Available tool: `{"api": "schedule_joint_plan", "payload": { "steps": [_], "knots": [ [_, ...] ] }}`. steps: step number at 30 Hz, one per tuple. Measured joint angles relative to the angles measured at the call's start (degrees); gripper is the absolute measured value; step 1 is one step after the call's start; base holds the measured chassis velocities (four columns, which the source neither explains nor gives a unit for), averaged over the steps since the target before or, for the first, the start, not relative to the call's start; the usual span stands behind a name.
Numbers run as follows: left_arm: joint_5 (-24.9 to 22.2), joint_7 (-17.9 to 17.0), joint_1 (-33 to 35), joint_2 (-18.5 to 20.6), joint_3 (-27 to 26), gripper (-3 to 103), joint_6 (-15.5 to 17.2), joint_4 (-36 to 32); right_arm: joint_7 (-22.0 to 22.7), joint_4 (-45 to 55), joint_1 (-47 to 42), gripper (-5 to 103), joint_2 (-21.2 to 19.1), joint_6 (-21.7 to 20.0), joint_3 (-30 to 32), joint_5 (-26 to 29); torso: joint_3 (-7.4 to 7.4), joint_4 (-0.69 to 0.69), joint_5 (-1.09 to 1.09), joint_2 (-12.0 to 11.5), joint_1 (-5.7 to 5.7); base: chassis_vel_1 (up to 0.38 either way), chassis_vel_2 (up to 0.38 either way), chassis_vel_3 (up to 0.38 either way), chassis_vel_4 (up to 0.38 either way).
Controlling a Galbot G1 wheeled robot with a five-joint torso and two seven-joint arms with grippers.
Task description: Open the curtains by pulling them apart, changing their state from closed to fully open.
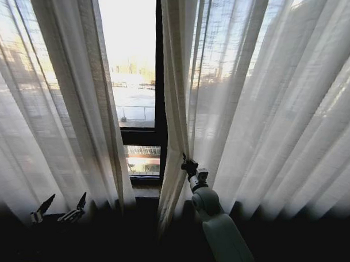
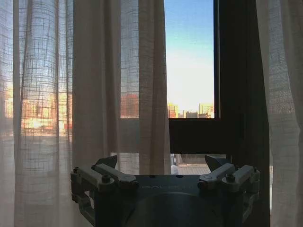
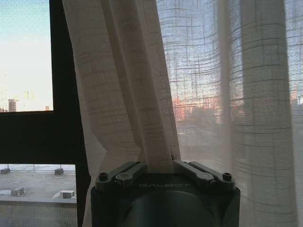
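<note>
Two sheer white curtains hang over the window with a gap between them. The left curtain panel (image 1: 61, 104) (image 2: 94, 85) hangs free. My left gripper (image 1: 60, 210) (image 2: 163, 165) is open and low, just in front of that panel, holding nothing. My right gripper (image 1: 188, 165) (image 3: 161, 165) is shut on the inner edge of the right curtain panel (image 1: 267, 111) (image 3: 142, 94), with a bunched fold of fabric pinched between its fingers.
In the gap a dark vertical window frame (image 1: 158, 78) and a horizontal bar (image 1: 141, 131) show, with rooftops outside. A dark sill (image 1: 144, 190) runs below the glass.
</note>
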Motion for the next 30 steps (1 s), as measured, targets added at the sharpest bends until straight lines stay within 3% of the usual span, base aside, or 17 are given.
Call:
{"api": "schedule_joint_plan", "payload": {
  "steps": [30],
  "knots": [
    [0.76, 0.30, 0.53, -1.25, 0.18, 100, -1.24, 0.00, -0.01, 1.61, -1.07, 0, -1.62, 0.11, 1.02, 0.33, -0.01, 0.02, -0.03, 0.01, -0.01, -0.349, -0.356, 0.351, 0.359]
  ]
}}
